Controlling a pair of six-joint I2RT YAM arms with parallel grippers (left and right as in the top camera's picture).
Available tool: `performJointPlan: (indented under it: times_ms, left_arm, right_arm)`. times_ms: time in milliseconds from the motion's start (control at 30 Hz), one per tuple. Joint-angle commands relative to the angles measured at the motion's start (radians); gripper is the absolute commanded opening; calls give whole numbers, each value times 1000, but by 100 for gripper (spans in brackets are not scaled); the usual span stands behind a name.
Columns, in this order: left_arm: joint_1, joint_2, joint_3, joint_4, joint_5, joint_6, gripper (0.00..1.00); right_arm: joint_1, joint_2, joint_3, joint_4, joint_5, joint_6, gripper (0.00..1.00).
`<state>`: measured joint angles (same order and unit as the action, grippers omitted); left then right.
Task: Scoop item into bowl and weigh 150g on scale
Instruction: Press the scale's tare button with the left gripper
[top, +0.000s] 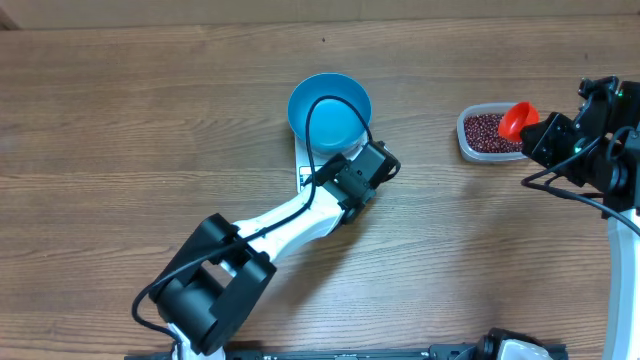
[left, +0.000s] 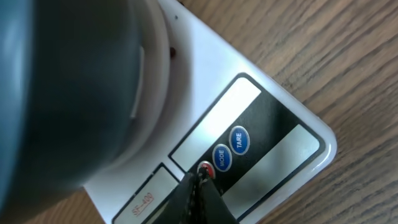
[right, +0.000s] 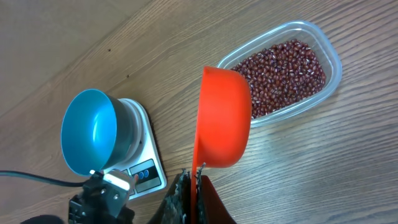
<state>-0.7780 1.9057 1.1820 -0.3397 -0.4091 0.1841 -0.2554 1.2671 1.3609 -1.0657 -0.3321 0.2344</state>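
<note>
Left arm (top: 290, 215) reaches diagonally from the near base toward mid-table, wrist tipped down. Left gripper (left: 198, 186) is closed, fingertips pressed together and pointing down. Right arm (top: 622, 250) rises along the right edge, wrist bent inward, with right gripper (right: 194, 183) clamped tight on the scoop (right: 224, 118) handle.

The bowl (top: 330, 110) sits on the scale (left: 205, 81). The left gripper (left: 198, 186) touches the scale's front panel. Well right of the scale lies the tub (top: 470, 140) holding the beans (top: 485, 128). The scoop (top: 516, 120), in the right gripper (right: 193, 193), hangs over the tub's right end.
</note>
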Motion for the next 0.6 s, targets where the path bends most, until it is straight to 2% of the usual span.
performJointPlan:
  times_ms: [0, 567]
  left_arm:
    - [5, 25, -2, 3, -17, 10, 4]
    - [6, 58, -2, 43, -56, -1, 4]
  right_arm:
    - [-3, -7, 34, 3, 18, -8, 4]
    - [-3, -7, 34, 3, 18, -8, 4]
